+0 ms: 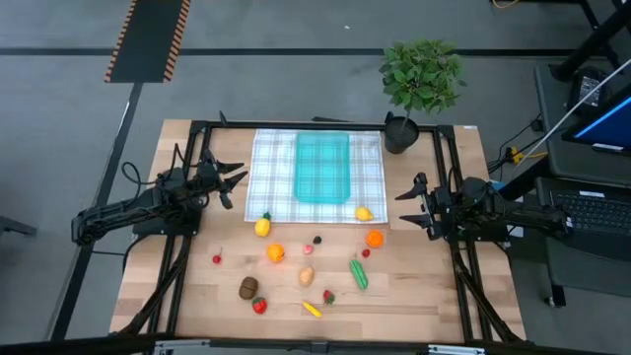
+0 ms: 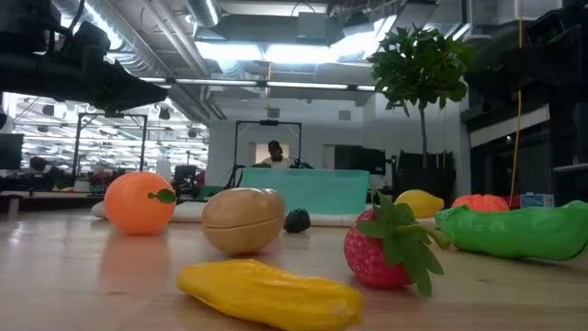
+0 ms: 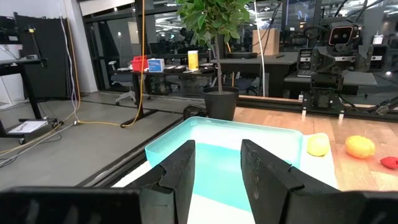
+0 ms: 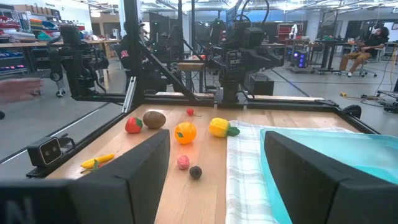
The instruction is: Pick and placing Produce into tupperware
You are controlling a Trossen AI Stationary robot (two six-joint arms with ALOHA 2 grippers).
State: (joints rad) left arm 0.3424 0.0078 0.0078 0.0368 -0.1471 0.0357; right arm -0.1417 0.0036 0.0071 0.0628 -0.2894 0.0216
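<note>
The teal tupperware (image 1: 322,168) lies on a checked cloth (image 1: 271,168) at the table's far middle, and nothing shows inside it. A lemon lies on the cloth's near edge. The other produce lies scattered on the bare wood nearer the front: a yellow piece with a green top, oranges (image 1: 276,253), a cucumber (image 1: 358,273), a kiwi (image 1: 248,287), a potato (image 1: 307,276), strawberries (image 1: 259,306) and cherries (image 1: 217,258). My left gripper (image 1: 235,182) hovers open at the cloth's left edge, pointing level at the tupperware (image 3: 249,143). My right gripper (image 1: 402,205) hovers open at the cloth's right edge, also level. Neither has anything between its fingers.
A potted plant (image 1: 419,84) stands at the table's far right corner. Black frame rails (image 1: 197,128) run along the table's left, right and far sides. In the low view a long yellow piece lies closest.
</note>
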